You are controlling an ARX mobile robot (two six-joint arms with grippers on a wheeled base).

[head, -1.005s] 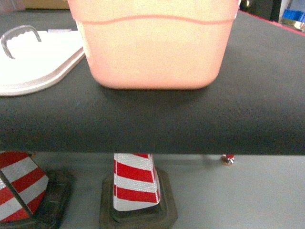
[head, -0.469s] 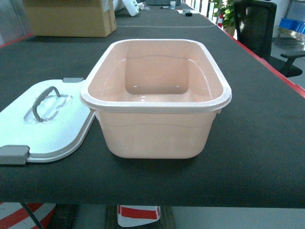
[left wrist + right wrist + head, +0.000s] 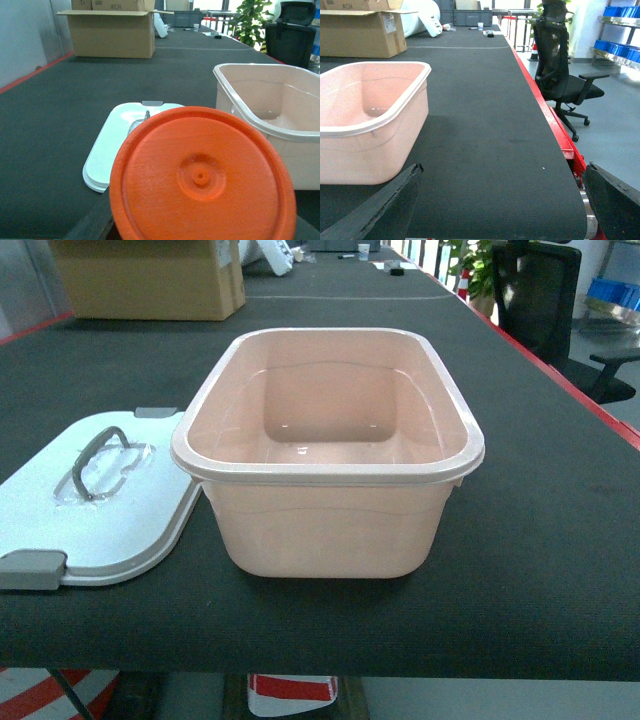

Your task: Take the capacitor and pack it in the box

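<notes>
Peach-pink plastic forms the box [image 3: 330, 530], which stands open and upright on the black table [image 3: 540, 570]; its interior is seen to be empty in the head view. The white lid [image 3: 120, 530] lies flat just beside the box, on the side of the left arm, with the grey handle [image 3: 95, 455] uppermost. A brown carton [image 3: 150, 280] stands well beyond the box. The step in hand is judged to be an early one: nothing has yet been packed. No capacitor can be identified with certainty. The left wrist view is largely filled by an orange disc [image 3: 202, 175] close to the lens, near the box and above the lid; whether this is the capacitor cannot be told, but it is very likely gripped, though the fingers of the left gripper are hidden. The fingers [image 3: 385, 205] of the right gripper [image 3: 503, 170] are spread wide, with nothing between them, and are held beside the box on the side away from the lid. The next move is judged to require that the part be carried over the rim of the box and released inside. Compared with one second earlier, the head view has been raised from the table edge and the striped cone [image 3: 290, 692] below to the open top of the box; since half a second ago only a slight shift is noted.
</notes>
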